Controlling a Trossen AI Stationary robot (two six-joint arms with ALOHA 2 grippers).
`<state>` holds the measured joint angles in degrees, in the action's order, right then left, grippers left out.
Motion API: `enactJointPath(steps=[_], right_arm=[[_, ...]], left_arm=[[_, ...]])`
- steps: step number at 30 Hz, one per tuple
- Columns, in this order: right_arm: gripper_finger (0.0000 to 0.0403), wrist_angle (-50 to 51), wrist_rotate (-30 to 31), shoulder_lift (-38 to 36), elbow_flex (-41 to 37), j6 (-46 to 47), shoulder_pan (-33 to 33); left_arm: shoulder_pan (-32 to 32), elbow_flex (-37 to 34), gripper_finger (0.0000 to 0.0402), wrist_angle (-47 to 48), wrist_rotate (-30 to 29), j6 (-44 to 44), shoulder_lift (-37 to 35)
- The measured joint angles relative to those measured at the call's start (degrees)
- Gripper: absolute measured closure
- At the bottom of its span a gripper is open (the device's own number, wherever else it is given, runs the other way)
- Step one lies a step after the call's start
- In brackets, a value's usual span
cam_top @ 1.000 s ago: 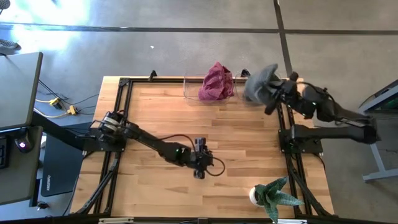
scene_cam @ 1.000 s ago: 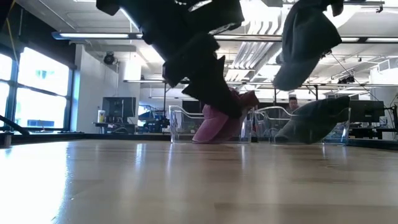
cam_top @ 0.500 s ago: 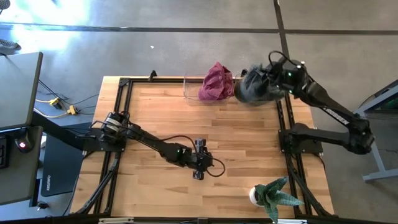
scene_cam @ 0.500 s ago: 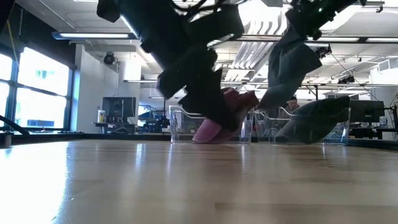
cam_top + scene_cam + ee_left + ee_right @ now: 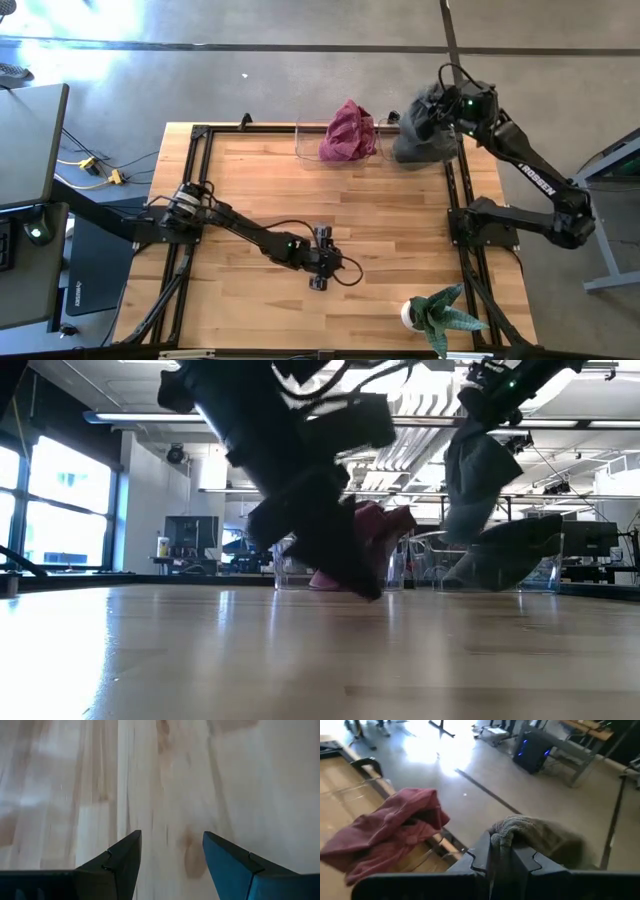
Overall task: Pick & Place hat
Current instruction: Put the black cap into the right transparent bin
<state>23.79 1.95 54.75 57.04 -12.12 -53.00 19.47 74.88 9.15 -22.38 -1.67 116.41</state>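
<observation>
Seen from above, a wooden counter (image 5: 300,190) fills the middle of the frame, edged by a black frame.

The right gripper (image 5: 447,108) is at the upper right of the overhead frame, over the far right corner of the counter. Its fingers are pressed together, pinching a grey hat (image 5: 420,130), which hangs down from them. In the right wrist view the grey hat (image 5: 540,837) bunches over the two dark fingers (image 5: 482,857). In the low view the hat (image 5: 478,485) dangles in the upper right of the frame, above another grey cloth (image 5: 510,552) that lies in a clear bin (image 5: 430,555) at the right. Whether the hanging hat touches that cloth cannot be told.

A red hat (image 5: 347,131) sits at top centre of the overhead frame, in a clear bin (image 5: 305,140) at the far edge of the counter, just beside the grey hat. The right wrist view shows the red hat (image 5: 395,832) crumpled at the left of the frame.

The left gripper (image 5: 320,268) is low over the counter, below the centre of the overhead frame, well apart from both hats. Its fingers (image 5: 120,862) are spread with nothing between them, only bare wood.

A potted plant (image 5: 440,315) stands at the lower right of the overhead frame, near the counter's near right corner.
</observation>
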Motion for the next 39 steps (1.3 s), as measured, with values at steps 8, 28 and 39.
enactJointPath(steps=[8, 28, 39], right_arm=[[0.0375, 1.37, -9.2, 4.08, -0.09, 0.02, -1.04], [0.0366, 16.24, 9.32, 10.78, -0.19, -1.92, -2.42], [0.0348, 15.91, 8.15, 10.81, -2.7, -0.86, -4.84]], left_arm=[[-0.01, 0.06, 0.0197, -0.36, -0.47, 0.11, -0.16], [-0.01, 0.06, 0.0197, -0.27, -0.53, 0.11, -0.16], [-0.01, 0.03, 0.0197, -0.51, -0.58, 0.11, -0.16]])
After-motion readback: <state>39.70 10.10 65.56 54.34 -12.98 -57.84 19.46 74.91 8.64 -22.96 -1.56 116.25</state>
